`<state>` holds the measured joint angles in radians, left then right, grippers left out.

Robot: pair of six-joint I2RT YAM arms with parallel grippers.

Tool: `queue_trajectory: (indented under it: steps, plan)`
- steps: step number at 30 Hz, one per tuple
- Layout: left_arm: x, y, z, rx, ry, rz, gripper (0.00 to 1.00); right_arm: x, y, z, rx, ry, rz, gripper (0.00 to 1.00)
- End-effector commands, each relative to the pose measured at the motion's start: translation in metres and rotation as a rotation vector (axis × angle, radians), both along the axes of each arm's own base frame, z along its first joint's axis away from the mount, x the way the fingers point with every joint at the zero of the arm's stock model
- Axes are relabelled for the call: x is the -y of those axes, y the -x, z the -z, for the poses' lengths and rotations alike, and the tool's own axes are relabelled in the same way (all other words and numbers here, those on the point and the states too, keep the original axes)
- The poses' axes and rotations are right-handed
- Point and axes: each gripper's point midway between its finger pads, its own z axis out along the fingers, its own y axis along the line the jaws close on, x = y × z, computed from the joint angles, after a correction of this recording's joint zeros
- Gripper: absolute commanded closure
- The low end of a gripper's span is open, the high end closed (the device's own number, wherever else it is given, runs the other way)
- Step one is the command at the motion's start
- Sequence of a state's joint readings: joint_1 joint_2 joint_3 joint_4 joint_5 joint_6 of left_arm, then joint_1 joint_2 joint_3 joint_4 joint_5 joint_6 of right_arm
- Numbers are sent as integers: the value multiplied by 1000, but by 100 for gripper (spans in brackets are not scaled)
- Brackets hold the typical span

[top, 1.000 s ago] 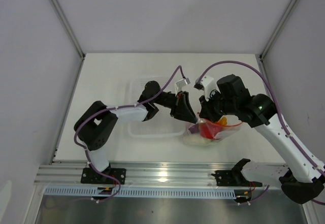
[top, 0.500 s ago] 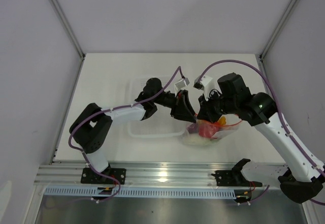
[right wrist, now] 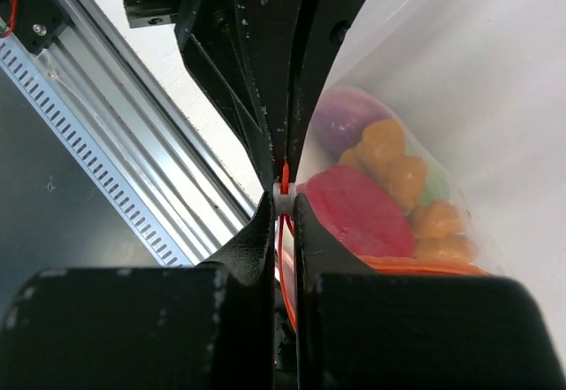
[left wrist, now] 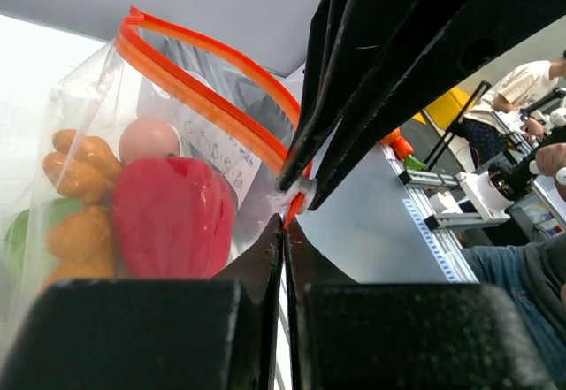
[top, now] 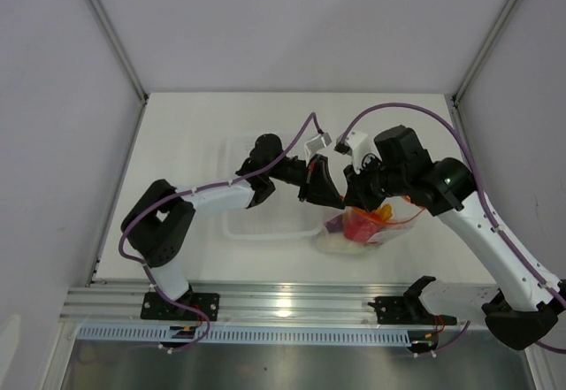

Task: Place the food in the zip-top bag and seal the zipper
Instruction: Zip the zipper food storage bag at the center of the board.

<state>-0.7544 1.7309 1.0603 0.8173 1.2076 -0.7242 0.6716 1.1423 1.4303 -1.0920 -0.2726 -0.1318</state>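
Left gripper (left wrist: 284, 226) is pinching one end of the zipper (left wrist: 203, 98), jaws fully closed, tip to tip with the right gripper (right wrist: 283, 204), which is clamping the same corner. The bag (top: 371, 231) is sitting just right of the tray (top: 239, 156), carrying the pepper (left wrist: 168, 217) and other food.

Bright, even light; blurry wrist foregrounds

The left arm (top: 221, 197) and right arm (top: 482, 222) bend inward, left fingers (left wrist: 261, 271) and right fingers (right wrist: 256, 235) pinched closed, tip to tip.
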Motion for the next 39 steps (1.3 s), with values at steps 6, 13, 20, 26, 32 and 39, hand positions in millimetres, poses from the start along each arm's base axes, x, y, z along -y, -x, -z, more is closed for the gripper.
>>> queue_trajectory:
  steps: [6,13,20,26,32,39]
  plan:
    - [-15,-12,-32,39,109,-167,100,15,-11,14,35,87,61,100]
    - [-26,-20,-41,-4,163,-272,100,19,-12,19,38,102,68,100]
    - [-26,1,-42,15,180,-101,55,9,-1,-2,39,8,32,100]
    - [-22,7,-34,88,183,-45,45,-3,3,-20,32,-50,-9,100]
    - [-10,1,-19,149,102,-145,42,-9,-1,-21,15,-48,-20,100]
    - [-10,-13,-16,177,69,-225,41,-15,3,-28,10,-68,-46,100]
